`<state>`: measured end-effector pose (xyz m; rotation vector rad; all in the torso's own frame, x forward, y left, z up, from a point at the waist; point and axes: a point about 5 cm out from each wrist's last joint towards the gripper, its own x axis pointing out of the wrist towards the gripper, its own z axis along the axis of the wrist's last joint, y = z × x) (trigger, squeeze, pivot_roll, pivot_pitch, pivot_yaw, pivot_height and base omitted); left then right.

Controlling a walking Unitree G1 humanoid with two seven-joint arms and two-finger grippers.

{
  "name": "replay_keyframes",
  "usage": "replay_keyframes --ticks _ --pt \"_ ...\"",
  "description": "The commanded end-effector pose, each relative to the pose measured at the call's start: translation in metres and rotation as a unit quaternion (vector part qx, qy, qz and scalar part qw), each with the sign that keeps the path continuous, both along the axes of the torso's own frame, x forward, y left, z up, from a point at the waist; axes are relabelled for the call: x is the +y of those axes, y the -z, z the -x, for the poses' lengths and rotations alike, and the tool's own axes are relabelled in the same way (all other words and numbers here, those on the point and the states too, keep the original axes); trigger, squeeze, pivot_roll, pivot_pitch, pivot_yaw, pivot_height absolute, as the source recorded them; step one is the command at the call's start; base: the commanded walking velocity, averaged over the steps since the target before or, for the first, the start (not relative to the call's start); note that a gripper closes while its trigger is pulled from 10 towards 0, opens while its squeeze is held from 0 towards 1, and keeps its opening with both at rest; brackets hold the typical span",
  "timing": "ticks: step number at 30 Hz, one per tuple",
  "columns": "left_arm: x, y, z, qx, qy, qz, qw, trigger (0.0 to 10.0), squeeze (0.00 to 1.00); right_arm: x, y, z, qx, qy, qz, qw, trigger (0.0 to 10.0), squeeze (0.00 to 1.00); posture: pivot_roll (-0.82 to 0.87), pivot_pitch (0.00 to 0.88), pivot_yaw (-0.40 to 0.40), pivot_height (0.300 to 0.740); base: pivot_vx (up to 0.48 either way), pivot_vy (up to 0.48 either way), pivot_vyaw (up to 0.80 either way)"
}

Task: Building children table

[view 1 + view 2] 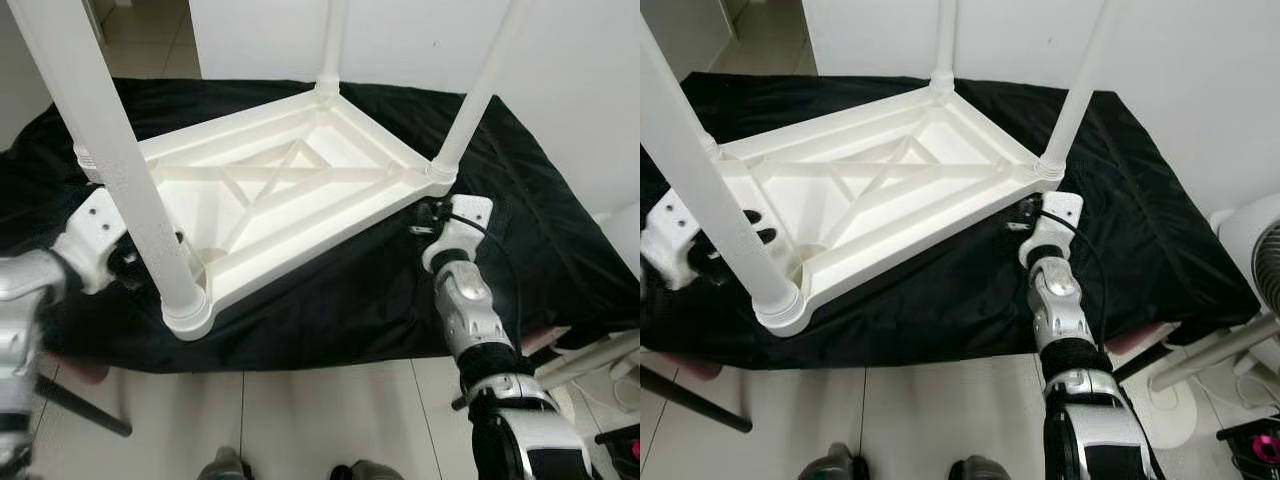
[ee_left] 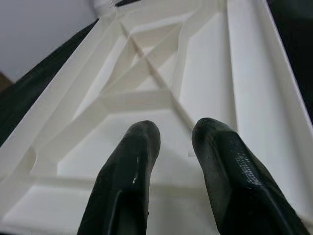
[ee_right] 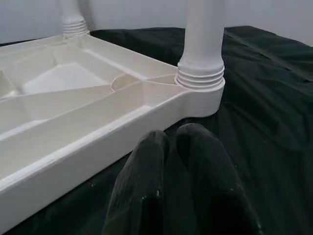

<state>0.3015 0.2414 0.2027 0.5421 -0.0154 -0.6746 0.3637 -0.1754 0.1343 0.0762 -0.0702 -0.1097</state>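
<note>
while upside down on black cloth (image 1: 330, 290), white table (image 1: 280, 190) (legs up): left tool (image 2: 173, 142) slightly parted, right tool (image 3: 171, 147) seemingly closed.

A white plastic children's table (image 1: 290, 195) lies upside down on the black cloth-covered counter (image 1: 520, 230), its white tube legs (image 1: 115, 175) pointing up.

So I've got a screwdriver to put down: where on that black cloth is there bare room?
The black cloth lies bare to the right of the upturned white tabletop, past the right gripper, and in a strip along the near edge. It is crowded at the near left corner leg, where the left gripper sits.
</note>
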Motion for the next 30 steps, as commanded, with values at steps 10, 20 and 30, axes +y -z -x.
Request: replay_keyframes --ticks 10,20,30 --pt "-0.035 0.004 -0.004 -0.038 -0.080 0.096 0.991 10.0 0.00 0.000 0.006 -0.012 0.054 0.034 -0.049 0.997 10.0 0.00 0.05 0.057 -0.027 0.740 0.000 0.000 0.00" --pt "-0.085 0.009 0.027 -0.012 0.028 0.137 0.990 10.0 0.00 0.012 0.002 -0.025 0.098 0.016 -0.062 0.993 10.0 0.00 0.08 0.069 -0.055 0.740 0.000 0.000 0.00" --pt "-0.122 0.007 0.054 0.012 0.072 0.167 0.983 10.0 0.00 0.025 0.004 -0.029 0.131 -0.019 -0.086 0.987 10.0 0.00 0.09 0.075 -0.074 0.740 0.000 0.000 0.00"
